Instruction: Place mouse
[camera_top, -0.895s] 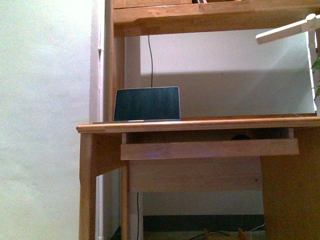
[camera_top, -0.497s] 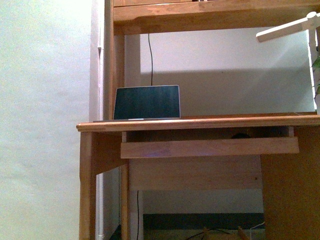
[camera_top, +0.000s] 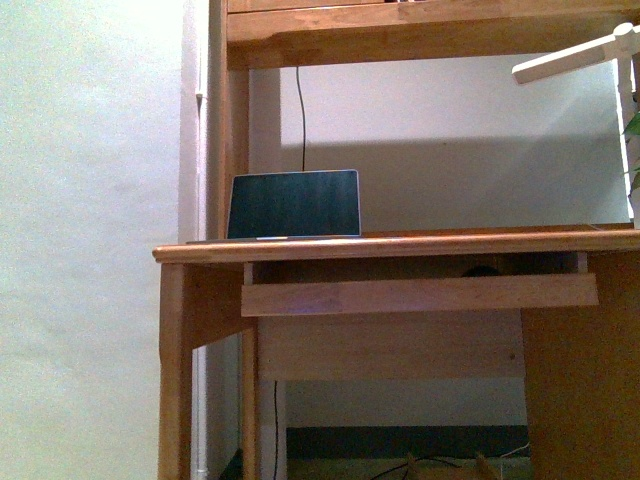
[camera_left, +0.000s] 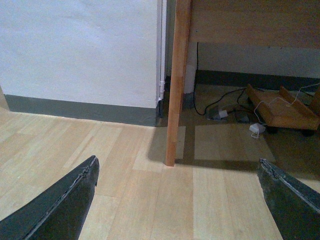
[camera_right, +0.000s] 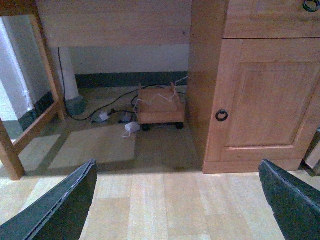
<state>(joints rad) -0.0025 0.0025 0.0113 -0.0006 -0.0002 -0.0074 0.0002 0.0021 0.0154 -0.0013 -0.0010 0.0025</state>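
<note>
Wood-plank floor (camera_left: 100, 150) in both wrist views, pale wall (camera_left: 75, 45) w/ dark skirting (camera_left: 75, 107) behind.

Left gripper (camera_left: 176, 161): its two dark fingers (camera_left: 65, 205) sit wide apart at the frame corners. Nothing btwn them, just bare floor below. Beyond them a desk leg (camera_left: 175, 100) stands on the floor. Further back is a low wooden trolley (camera_left: 285, 112) w/ loose cables and a white plug (camera_left: 257, 128) beside it.

Right gripper (camera_right: 176, 162): likewise, fingers (camera_right: 290, 200) spread wide, holding nothing, over floor. Past it the trolley (camera_right: 160, 107) sits under the desk, and beside that is a cupboard door (camera_right: 265, 100) w/ a black ring handle (camera_right: 221, 115).

Front view: neither arm shows. Wooden desk (camera_top: 400, 245) is seen from low down. An open laptop (camera_top: 293, 205) stands on top towards the left, screen dark, w/ a black cable (camera_top: 301, 110) running up the wall behind it. White lamp arm (camera_top: 570, 58) at upper right. Under the desktop is a pull-out tray (camera_top: 420, 295). The mouse (camera_top: 484, 270) is a small dark hump just peeking over the tray's front rail, right of centre, mostly hidden in shadow. It's well apart from the laptop.
</note>
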